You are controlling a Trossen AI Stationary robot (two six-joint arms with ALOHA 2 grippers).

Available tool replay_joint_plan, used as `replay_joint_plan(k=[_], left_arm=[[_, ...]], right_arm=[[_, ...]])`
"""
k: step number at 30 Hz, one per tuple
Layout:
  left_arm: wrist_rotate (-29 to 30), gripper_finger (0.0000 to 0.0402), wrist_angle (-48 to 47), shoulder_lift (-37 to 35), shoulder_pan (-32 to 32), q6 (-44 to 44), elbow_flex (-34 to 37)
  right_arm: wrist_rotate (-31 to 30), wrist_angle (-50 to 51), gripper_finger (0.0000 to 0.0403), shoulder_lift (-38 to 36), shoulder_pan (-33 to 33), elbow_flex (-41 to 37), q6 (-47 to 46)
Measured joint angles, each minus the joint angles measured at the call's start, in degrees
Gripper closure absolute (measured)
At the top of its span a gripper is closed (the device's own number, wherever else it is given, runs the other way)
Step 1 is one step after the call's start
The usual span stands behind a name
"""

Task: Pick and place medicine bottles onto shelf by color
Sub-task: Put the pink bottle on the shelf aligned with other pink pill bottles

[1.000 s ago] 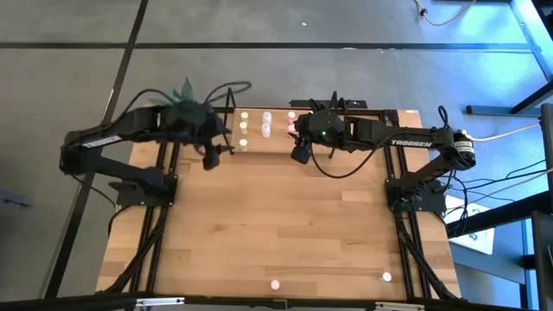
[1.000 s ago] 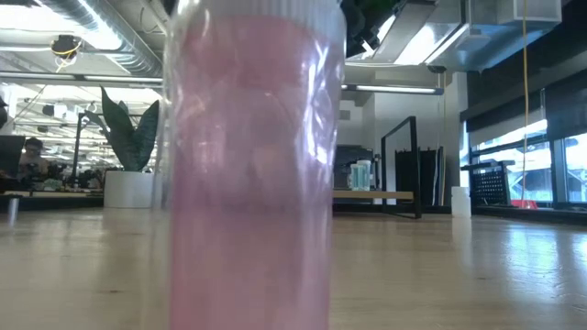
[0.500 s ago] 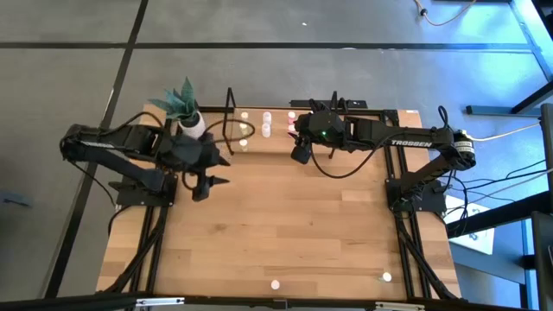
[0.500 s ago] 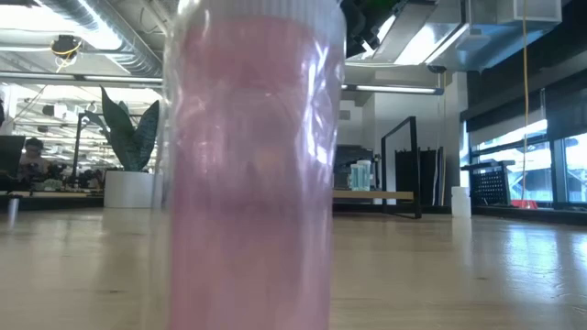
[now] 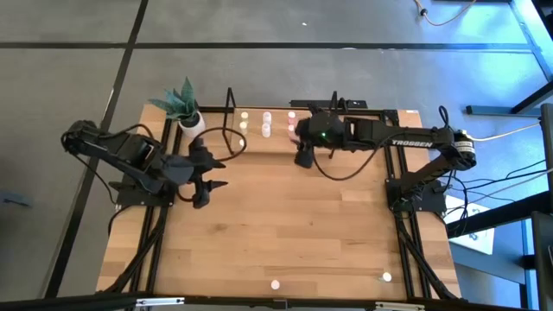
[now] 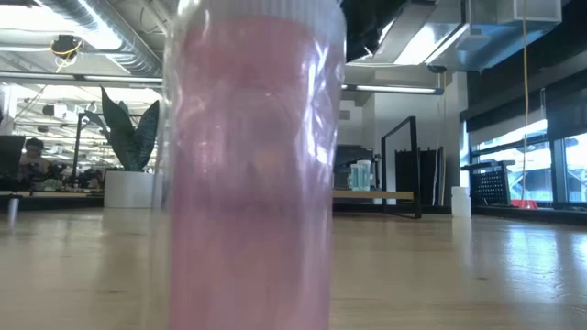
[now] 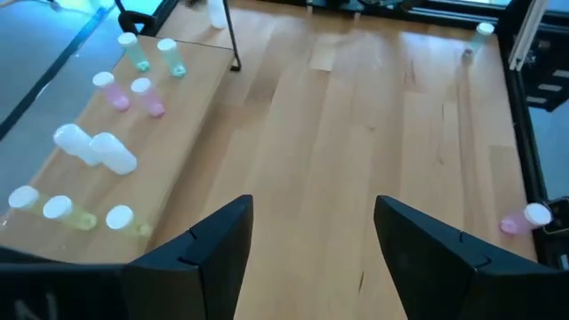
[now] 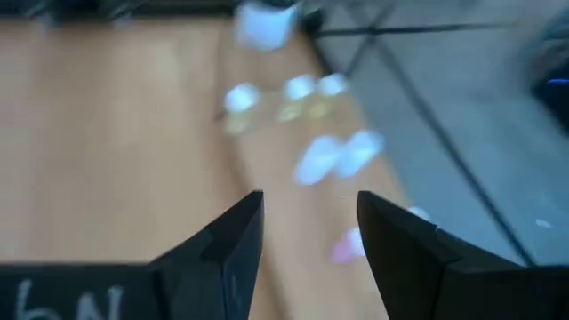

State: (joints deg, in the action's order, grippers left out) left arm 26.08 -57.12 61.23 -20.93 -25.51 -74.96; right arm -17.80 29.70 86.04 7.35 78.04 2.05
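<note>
The shelf (image 5: 278,136) stands along the table's far edge, a light board between black end frames. Small medicine bottles stand on it in colour groups: yellowish (image 7: 67,212), white (image 7: 100,149), pink (image 7: 147,96) and greenish (image 7: 138,53). Loose bottles stand near the table's front edge: a pink one (image 5: 276,283) and a pale one (image 5: 386,277). The pink one (image 6: 252,165) fills the low view. My left gripper (image 5: 210,181) hangs open over the table's left part, nearer than the shelf. My right gripper (image 5: 302,158) hovers open just nearer than the shelf's pink bottles (image 8: 348,246).
A white plant pot (image 5: 192,126) with green leaves stands at the far left corner, beside the shelf's left frame (image 5: 230,107). Bare wooden tabletop (image 5: 285,225) lies between the shelf and the front edge. Cables trail from both arms.
My left gripper has swung away from the plant pot and the shelf's left end toward the table's near and left edges, rolling as it went. Its arm no longer covers the pot. It has stayed open and carries nothing.
</note>
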Motion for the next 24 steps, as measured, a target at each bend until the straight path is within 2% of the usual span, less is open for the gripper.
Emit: replay_joint_plan(k=[3,6,14,17,24], left_arm=[[0.86,0.0174,0.02,0.0,-0.75,-1.57,0.0],[1.9,0.0173,0.02,0.02,-1.29,-2.76,0.0],[3.38,0.0172,-0.04,0.14,-1.4,-4.14,0.0],[4.35,0.0173,-0.34,0.35,-1.38,-4.07,0.0],[6.58,0.0173,-0.91,0.68,-1.38,-4.0,0.0]], right_arm=[[7.01,4.76,0.0219,-0.91,-1.91,0.0,1.5],[11.28,10.22,0.0219,-2.8,-4.67,0.0,1.25],[10.36,18.68,0.0219,-10.54,-14.32,0.0,-9.89],[12.64,20.27,0.0219,-12.85,-17.26,0.0,-13.95],[13.44,21.23,0.0219,-13.79,-22.65,0.0,-23.0]])
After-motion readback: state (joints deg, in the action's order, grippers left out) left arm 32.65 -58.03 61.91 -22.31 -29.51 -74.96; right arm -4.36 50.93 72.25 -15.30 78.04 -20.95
